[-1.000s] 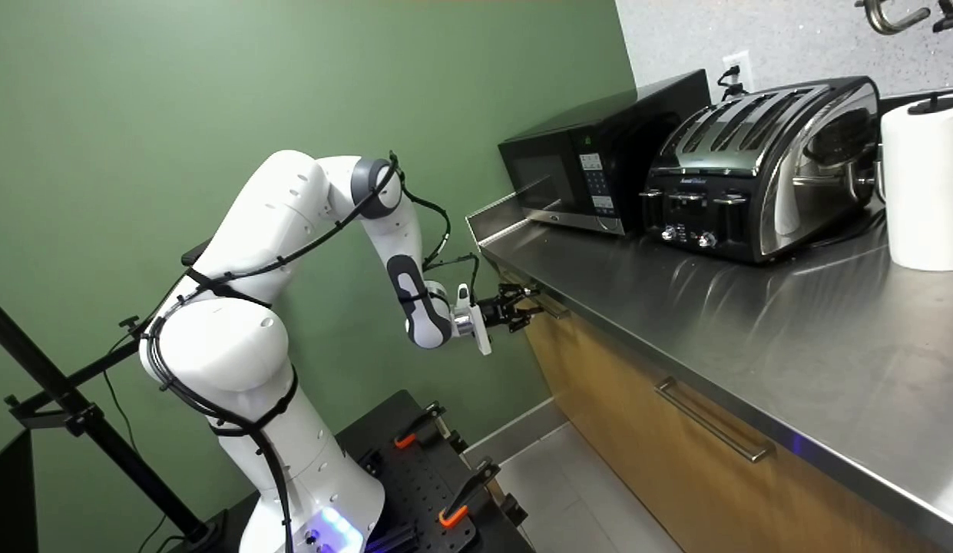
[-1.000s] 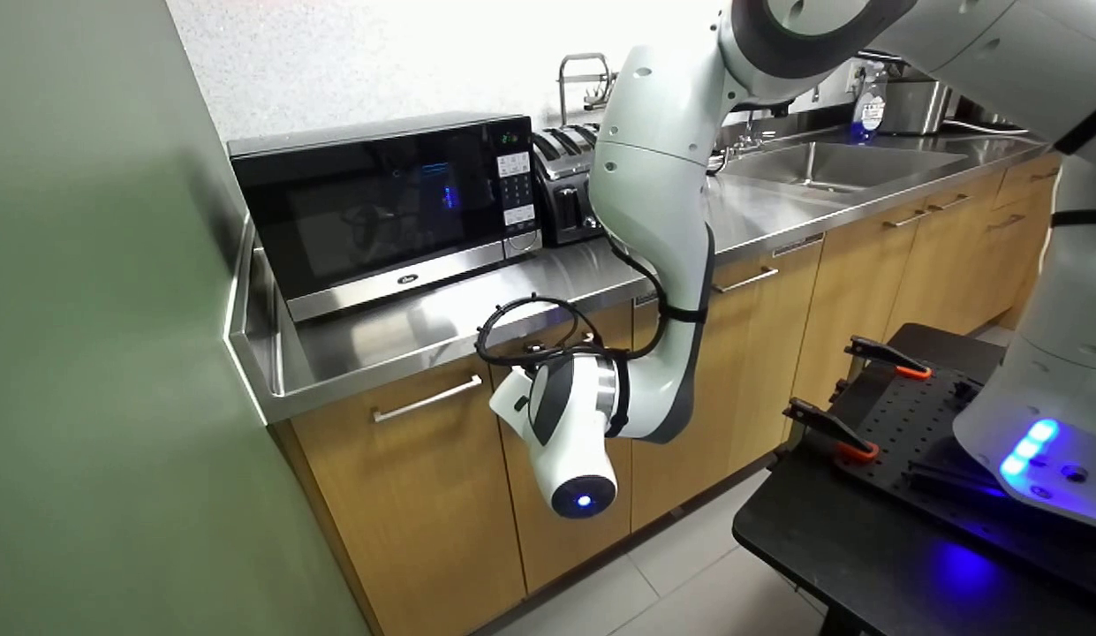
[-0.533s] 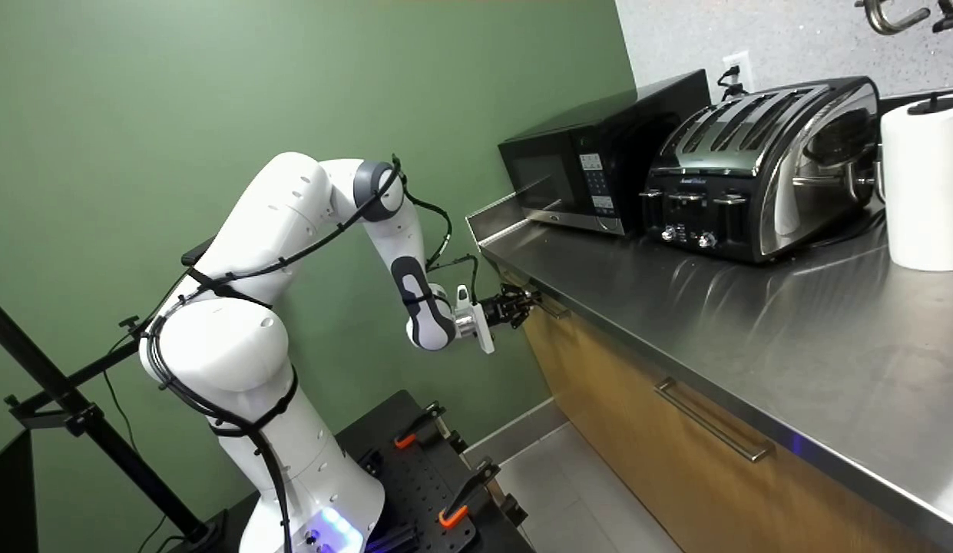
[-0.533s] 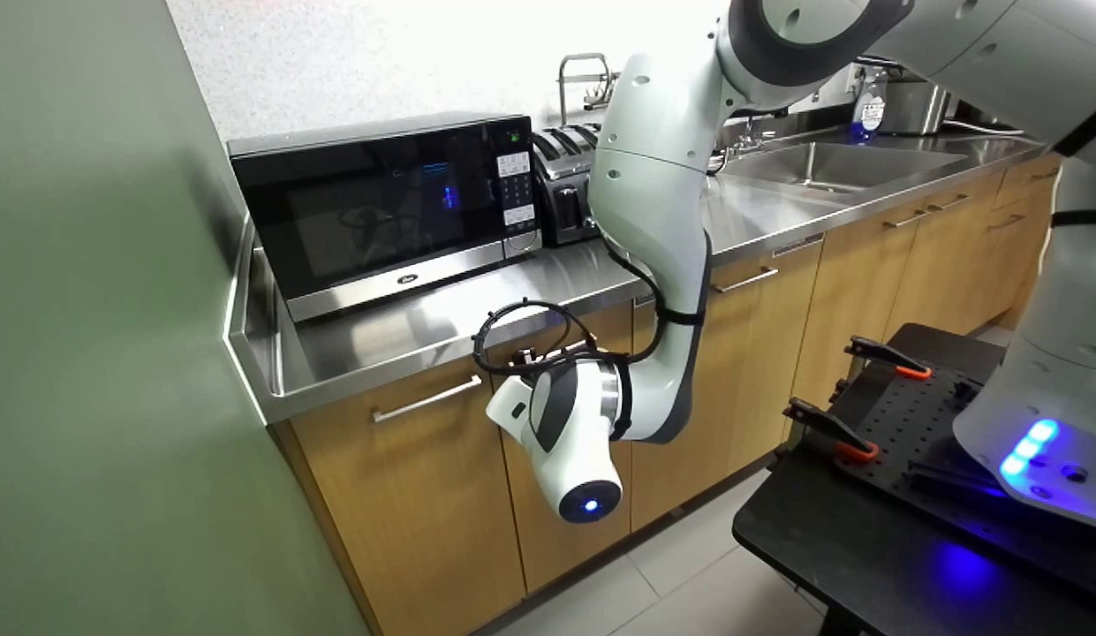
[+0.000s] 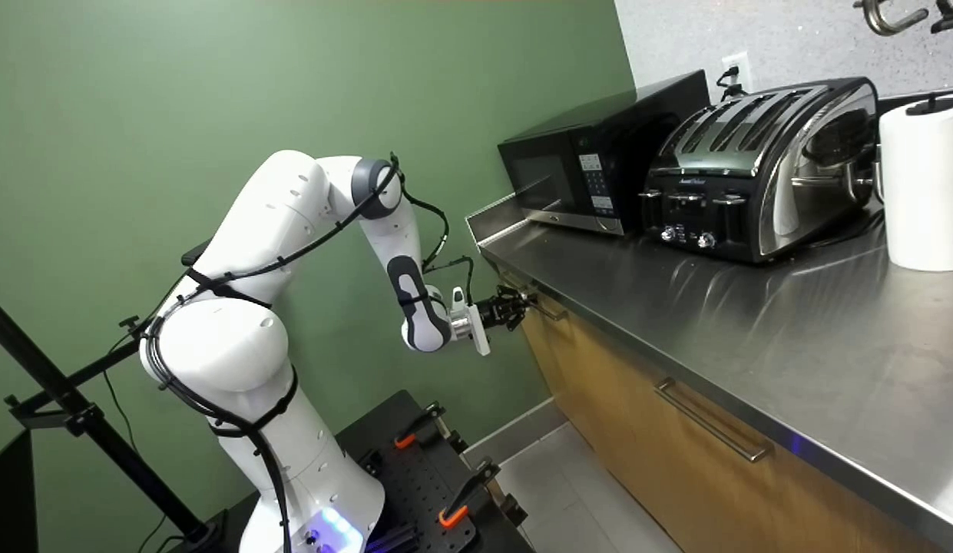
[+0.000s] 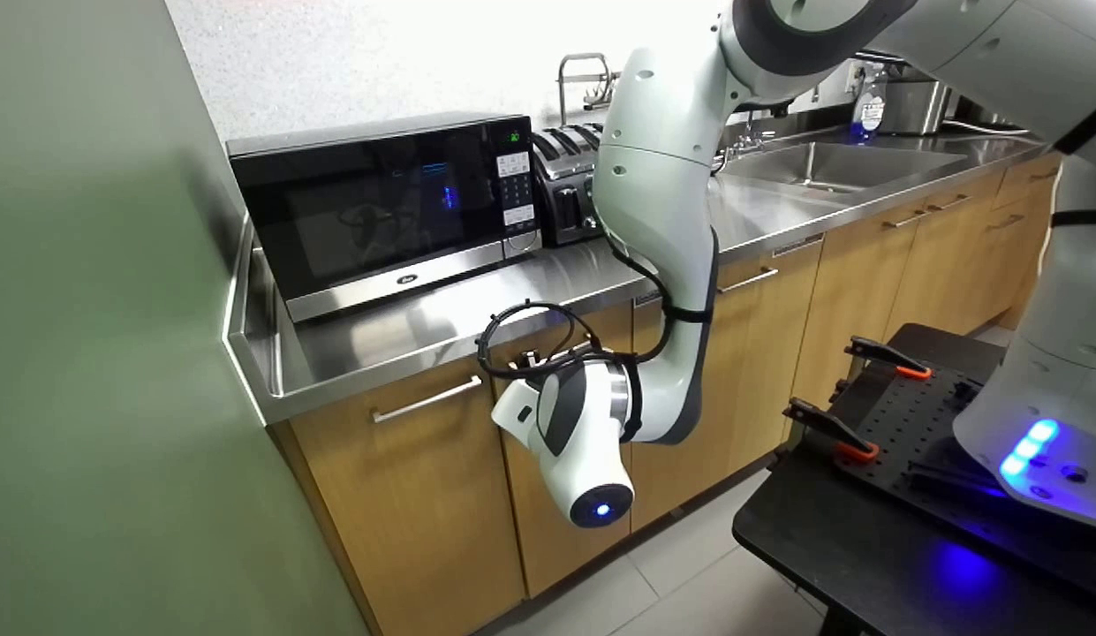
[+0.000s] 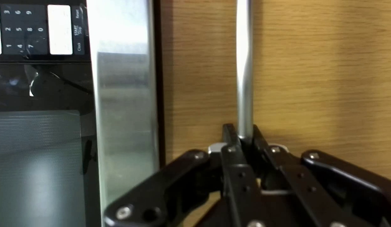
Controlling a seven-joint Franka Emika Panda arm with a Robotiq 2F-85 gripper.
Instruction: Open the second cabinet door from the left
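Observation:
The second cabinet door from the left (image 6: 548, 549) is a light-brown wooden panel below the steel countertop (image 6: 442, 327). In an exterior view, my arm hides much of its upper part. It fills the right of the wrist view (image 7: 315, 78). Its slim bar handle (image 7: 244, 75) runs up the wrist view and passes between my fingertips. My gripper (image 7: 241, 134) is shut on one end of this handle, one finger pressed on each side. In an exterior view, the gripper (image 5: 525, 299) is at the door's top edge. I cannot tell whether the door stands slightly ajar.
The leftmost door's handle (image 6: 428, 398) is close beside my hand. The microwave (image 6: 380, 208) and toaster (image 5: 752, 169) stand on the countertop. The green wall (image 6: 97, 353) bounds the left end. The black cart (image 6: 830, 521) bears the arm's base.
The gripper's fingers, spread around the handle a second ago, have come together on it. The hand has since moved back slightly, away from the cabinet.

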